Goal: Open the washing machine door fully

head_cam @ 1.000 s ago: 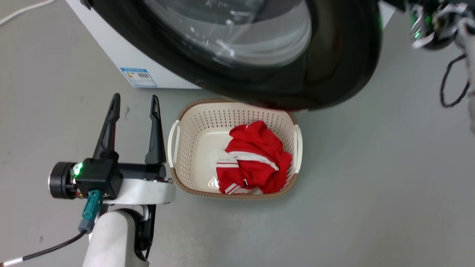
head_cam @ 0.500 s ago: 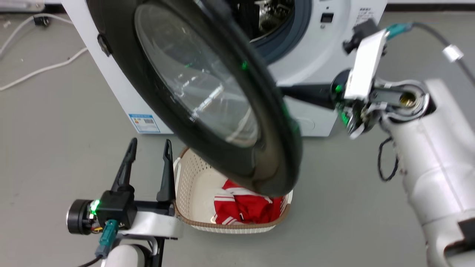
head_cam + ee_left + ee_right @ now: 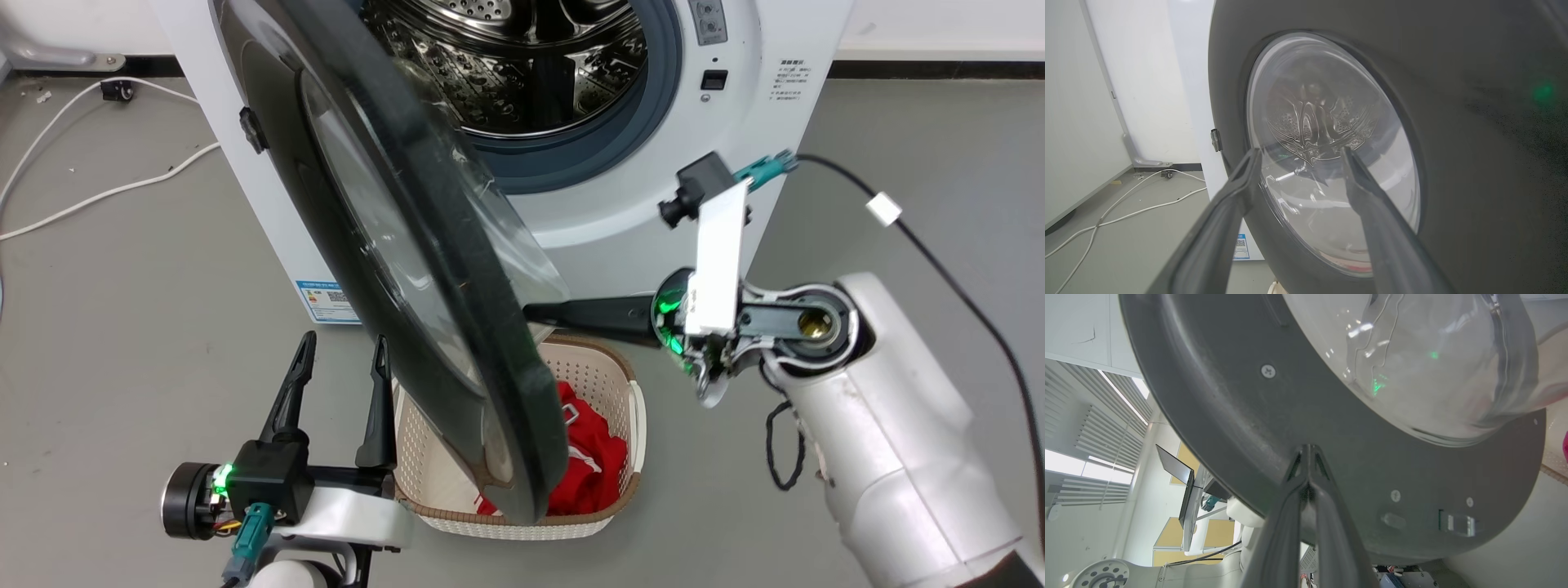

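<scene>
Two white cables (image 3: 106, 193) lie on the grey floor (image 3: 122, 343) at the far left of the head view. Next comes the left gripper (image 3: 344, 339), low in that view, its fingers spread apart and holding nothing, their tips just beside the lower part of the door; in the left wrist view they point at the outer side of the glass without touching it. Behind it, a blue label (image 3: 331, 300) sits low on the white washing machine (image 3: 727, 49). The washing machine door (image 3: 269, 90) is hinged at the machine's left side and stands partly open, turned nearly edge-on to the head camera. Its black rim slants down from upper left, and its free edge hangs over a cream basket (image 3: 608, 376) with a red garment (image 3: 592, 465) inside. To the right of the door, the steel drum (image 3: 531, 73) and the blue-grey seal (image 3: 629, 139) are exposed. Further right, the right gripper (image 3: 535, 311) reaches leftward in front of the bulging glass. In the right wrist view its two fingers are pressed together with nothing between them, and their tips meet the grey inner face of the door. They seem to be touching it, though the angle leaves that unsure.
</scene>
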Tool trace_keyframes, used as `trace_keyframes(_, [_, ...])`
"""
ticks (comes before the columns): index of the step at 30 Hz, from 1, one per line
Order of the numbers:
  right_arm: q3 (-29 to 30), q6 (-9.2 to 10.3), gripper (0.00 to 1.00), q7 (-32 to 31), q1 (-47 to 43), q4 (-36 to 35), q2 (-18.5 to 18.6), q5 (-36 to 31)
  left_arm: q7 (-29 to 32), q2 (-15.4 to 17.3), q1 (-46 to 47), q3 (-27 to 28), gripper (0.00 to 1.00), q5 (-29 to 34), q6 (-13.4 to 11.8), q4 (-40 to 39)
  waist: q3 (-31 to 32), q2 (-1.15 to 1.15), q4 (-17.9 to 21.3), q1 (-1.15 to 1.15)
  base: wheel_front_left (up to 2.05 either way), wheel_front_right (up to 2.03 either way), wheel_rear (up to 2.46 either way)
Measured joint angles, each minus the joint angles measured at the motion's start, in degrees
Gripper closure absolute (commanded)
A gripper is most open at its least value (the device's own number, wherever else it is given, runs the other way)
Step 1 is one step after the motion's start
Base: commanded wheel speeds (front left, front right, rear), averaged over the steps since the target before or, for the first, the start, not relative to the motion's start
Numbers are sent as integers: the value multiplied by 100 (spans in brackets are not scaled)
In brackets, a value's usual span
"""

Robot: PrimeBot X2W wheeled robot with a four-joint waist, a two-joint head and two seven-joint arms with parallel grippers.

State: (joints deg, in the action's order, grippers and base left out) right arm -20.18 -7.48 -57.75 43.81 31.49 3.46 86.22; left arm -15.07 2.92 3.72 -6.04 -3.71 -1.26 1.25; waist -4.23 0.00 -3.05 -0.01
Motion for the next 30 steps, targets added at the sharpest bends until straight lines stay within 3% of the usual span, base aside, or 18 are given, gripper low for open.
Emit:
trace_keyframes(7, [-145,-1,100,477,-308,-350,-36,60,0,0,-38,-13,0,-1,-2,-4,41,0,4,0,0,0,0])
trace_keyframes(13, [436,-1,100,2215,-699,-676,-53,-267,0,0,-38,7,0,-13,-42,1,75,0,-10,0,0,0,0])
trace_keyframes(14, [558,0,68,2614,-828,-740,-46,-394,0,0,-38,22,0,-18,-54,2,86,0,-6,0,0,0,0])
trace_keyframes(15, [678,0,26,2952,-944,-800,-45,-519,0,-1,-39,42,0,-16,-62,4,101,0,3,0,0,0,0])
trace_keyframes(16, [814,0,0,3281,-1067,-880,-45,-582,0,0,-50,65,0,-16,-79,1,114,0,21,0,0,0,0])
trace_keyframes(25, [1869,-1,0,5727,-2661,-1541,112,-1308,0,-1,-147,234,0,0,-89,31,240,0,154,0,0,0,0])
trace_keyframes(30, [2231,0,0,6686,-3608,-1777,125,-2085,0,-1,-244,328,0,20,-105,48,331,0,223,0,0,0,0])
